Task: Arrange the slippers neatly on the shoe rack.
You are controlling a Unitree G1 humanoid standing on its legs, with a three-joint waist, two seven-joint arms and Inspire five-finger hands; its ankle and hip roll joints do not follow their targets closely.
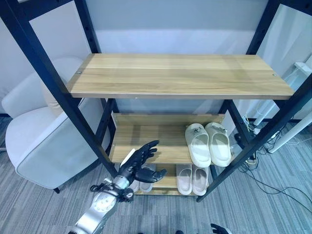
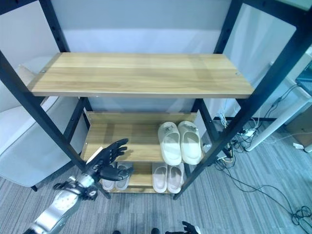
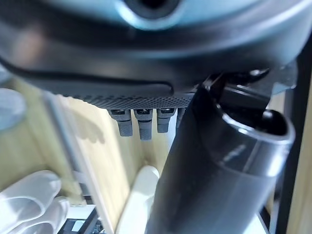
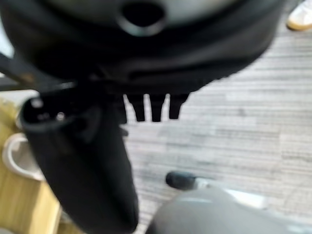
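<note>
A cream pair of slippers [image 1: 208,144] lies side by side on the right of the rack's middle shelf [image 1: 146,134]. On the bottom shelf a paler pair [image 1: 191,179] sits below them. Another light pair [image 2: 121,179] lies further left on that shelf, partly hidden by my left hand [image 1: 139,163]. That hand hovers open at the front left of the middle shelf, fingers spread, holding nothing. The wide top shelf [image 1: 180,75] is bare wood. My right hand [image 2: 187,228] shows low at the picture's bottom edge, over the carpet, with straight fingers [image 4: 151,107] and nothing in it.
The rack's black posts [image 1: 53,83] frame the shelves. A white armchair [image 1: 44,131] stands close on the left. Cables and a power strip [image 1: 253,156] lie on the carpet to the right, beside white table legs [image 1: 292,131].
</note>
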